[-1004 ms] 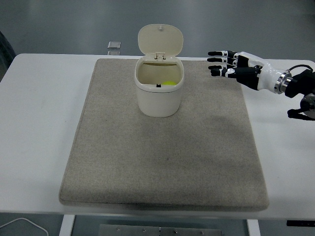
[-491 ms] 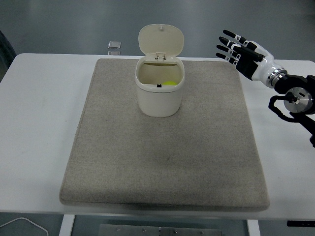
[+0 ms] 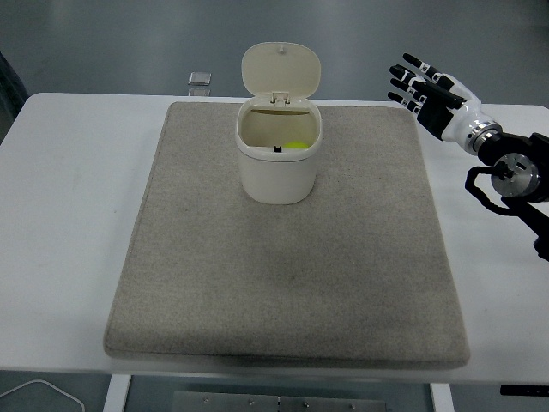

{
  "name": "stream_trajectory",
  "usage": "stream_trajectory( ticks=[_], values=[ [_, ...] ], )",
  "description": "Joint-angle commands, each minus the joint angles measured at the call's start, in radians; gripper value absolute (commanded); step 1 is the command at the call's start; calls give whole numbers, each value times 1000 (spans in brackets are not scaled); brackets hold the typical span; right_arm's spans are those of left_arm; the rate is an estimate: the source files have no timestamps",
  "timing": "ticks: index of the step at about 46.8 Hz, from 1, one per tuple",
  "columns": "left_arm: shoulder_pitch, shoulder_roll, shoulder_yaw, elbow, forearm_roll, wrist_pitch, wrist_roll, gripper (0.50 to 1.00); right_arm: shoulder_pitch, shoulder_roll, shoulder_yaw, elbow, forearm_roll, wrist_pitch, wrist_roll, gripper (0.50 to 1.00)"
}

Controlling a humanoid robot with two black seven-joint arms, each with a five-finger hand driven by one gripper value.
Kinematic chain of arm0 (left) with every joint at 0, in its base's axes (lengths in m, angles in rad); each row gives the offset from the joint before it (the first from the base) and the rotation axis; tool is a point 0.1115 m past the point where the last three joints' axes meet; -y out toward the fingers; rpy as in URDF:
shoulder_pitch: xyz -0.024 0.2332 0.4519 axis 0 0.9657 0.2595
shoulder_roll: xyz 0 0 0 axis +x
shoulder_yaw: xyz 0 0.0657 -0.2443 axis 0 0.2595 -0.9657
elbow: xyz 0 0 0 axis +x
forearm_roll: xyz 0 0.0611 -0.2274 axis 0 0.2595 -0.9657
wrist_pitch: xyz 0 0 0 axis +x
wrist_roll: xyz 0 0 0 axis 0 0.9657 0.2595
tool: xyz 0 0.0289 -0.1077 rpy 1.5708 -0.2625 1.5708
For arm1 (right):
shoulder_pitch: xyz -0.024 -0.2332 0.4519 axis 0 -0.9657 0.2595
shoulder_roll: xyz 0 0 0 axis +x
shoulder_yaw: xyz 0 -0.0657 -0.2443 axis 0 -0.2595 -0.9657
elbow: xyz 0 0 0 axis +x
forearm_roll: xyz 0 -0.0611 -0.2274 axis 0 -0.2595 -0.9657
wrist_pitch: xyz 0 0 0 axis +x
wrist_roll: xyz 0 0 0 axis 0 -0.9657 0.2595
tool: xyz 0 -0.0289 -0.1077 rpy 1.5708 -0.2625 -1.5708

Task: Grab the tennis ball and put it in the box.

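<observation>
Cream box [image 3: 277, 159] stands upright on grey mat [image 3: 287, 240], toward mat's far edge, hinged lid [image 3: 280, 69] flipped up and open. Tennis ball [image 3: 295, 146] inside box, small yellow-green patch visible near right inner wall. Right hand [image 3: 426, 91] hovers well right of box, above mat's far right corner, fingers spread, holding nothing. Left arm not visible. Judgement: ball already in box, placing looks done; only lid left open.
</observation>
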Motion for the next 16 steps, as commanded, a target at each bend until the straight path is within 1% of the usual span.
stream_trajectory(
  ticks=[1, 16],
  values=[
    [0, 0, 0, 0, 0, 0, 0, 992, 0, 0, 0, 0, 0, 0, 0, 932],
    [0, 0, 0, 0, 0, 0, -1, 992, 0, 0, 7, 2, 0, 0, 5, 932]
  ],
)
